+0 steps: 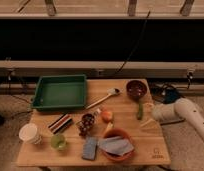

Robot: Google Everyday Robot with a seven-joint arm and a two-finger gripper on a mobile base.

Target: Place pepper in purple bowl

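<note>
Seemingly a robot lab: prop-strewn wooden table [154, 144], trailing cable [137, 44], claw [152, 113] at the table's right edge.

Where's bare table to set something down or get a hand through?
Free: front-right corner, right of the orange bowl; strip between green tray and white cup. Crowded: centre, from striped block to orange bowl. Gripper sits open beside the pepper, in front of the purple bowl.
</note>
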